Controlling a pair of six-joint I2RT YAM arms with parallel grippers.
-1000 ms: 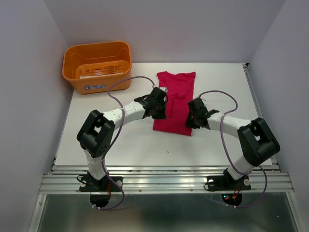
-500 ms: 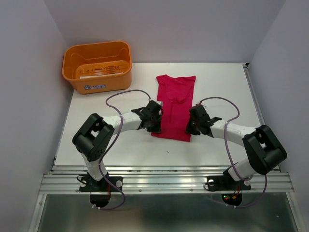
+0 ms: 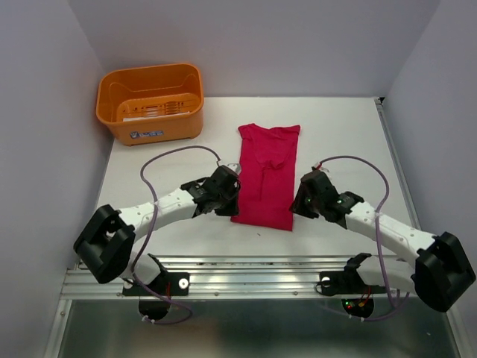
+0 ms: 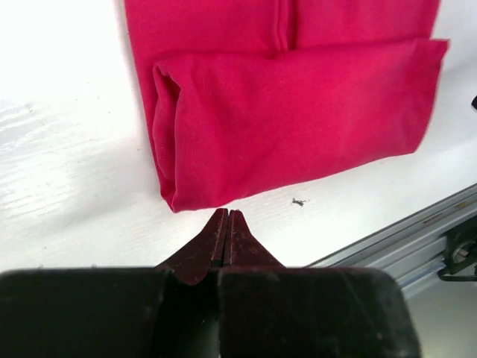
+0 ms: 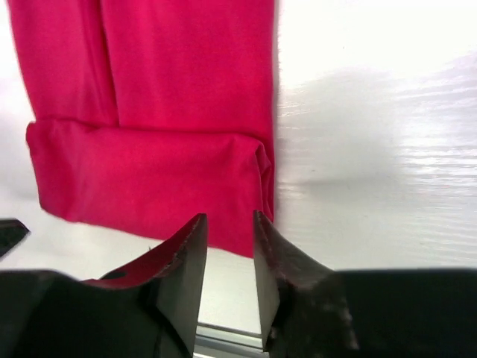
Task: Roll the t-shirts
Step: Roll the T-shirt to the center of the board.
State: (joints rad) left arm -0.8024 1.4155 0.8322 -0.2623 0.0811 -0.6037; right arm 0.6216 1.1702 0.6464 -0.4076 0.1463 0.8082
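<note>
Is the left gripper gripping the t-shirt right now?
No, the left gripper is shut on nothing, tips at the edge of the t-shirt.

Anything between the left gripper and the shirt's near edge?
Nothing: the left wrist view shows only a sliver of bare table between the left gripper and the folded edge of the t-shirt. A small speck lies aside.

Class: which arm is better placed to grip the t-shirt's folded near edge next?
Probably right: the right gripper is open, facing a corner of the t-shirt; the left gripper is shut, just short of the cloth.

Left hand (image 4: pixel 226 218) pinched closed, right hand (image 5: pixel 229 222) narrowly parted, both empty
</note>
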